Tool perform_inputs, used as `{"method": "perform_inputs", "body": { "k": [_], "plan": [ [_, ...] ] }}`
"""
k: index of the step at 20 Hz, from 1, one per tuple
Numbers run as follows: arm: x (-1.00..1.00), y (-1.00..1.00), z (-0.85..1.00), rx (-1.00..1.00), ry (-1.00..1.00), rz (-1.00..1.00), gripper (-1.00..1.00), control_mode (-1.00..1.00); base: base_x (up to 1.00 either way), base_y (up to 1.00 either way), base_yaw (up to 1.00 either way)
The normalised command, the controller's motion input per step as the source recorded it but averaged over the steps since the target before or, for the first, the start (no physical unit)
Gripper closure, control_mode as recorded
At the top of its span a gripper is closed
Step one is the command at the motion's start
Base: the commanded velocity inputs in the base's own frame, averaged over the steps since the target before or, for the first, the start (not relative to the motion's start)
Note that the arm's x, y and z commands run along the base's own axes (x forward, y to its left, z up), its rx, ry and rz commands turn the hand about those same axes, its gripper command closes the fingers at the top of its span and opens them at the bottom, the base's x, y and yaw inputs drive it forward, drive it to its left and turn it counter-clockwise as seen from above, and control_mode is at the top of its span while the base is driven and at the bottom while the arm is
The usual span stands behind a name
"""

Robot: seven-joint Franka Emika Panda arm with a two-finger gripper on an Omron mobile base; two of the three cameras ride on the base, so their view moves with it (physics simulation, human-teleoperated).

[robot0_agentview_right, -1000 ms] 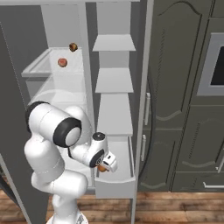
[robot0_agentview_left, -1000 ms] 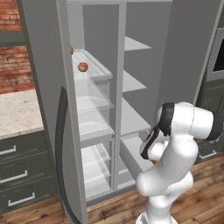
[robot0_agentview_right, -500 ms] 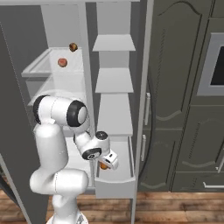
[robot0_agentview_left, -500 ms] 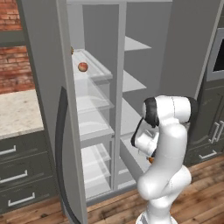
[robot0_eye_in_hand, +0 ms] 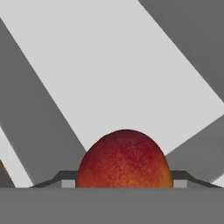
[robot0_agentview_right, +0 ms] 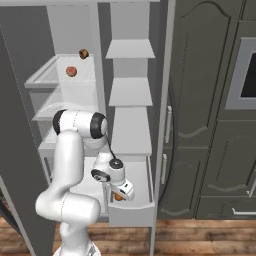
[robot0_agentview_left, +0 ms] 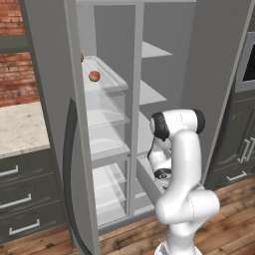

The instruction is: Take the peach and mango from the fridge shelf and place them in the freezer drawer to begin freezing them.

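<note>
My gripper [robot0_agentview_right: 119, 193] is down inside the pulled-out freezer drawer [robot0_agentview_right: 131, 211], shut on the mango [robot0_eye_in_hand: 124, 159], an oval red-orange fruit. In the hand view the mango sits between the two fingertips [robot0_eye_in_hand: 180, 176], just above the drawer's pale floor. From the left base view my own arm hides the hand, and the drawer's [robot0_agentview_left: 145, 175] side wall shows beside it. The peach [robot0_agentview_right: 71, 71], round and reddish with a tan patch, lies on the ribbed fridge shelf [robot0_agentview_right: 41, 78] high in the left compartment. The peach [robot0_agentview_left: 94, 75] also shows near the shelf's rim [robot0_agentview_left: 115, 82].
A small brown-orange fruit [robot0_agentview_right: 84, 53] sits at the back of the same shelf. Plain grey shelves [robot0_agentview_right: 130, 92] stack above the drawer. The open fridge door [robot0_agentview_left: 55, 124] stands at the left, and dark cabinets [robot0_agentview_right: 210, 150] at the right.
My arm has drawn upright, with the elbow rising and swinging over the base. The hand has stayed low in the drawer with the mango held.
</note>
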Motion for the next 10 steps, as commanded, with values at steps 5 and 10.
{"method": "perform_inputs", "body": {
  "k": [5,10],
  "plan": [
    [-0.01,0.0,-0.44,0.0,0.05,0.01,1.0,-1.0,0.0,0.0,0.0],
    [-0.36,0.0,-0.42,0.0,0.0,0.03,-1.0,-1.0,0.0,0.0,0.0]
  ]
}}
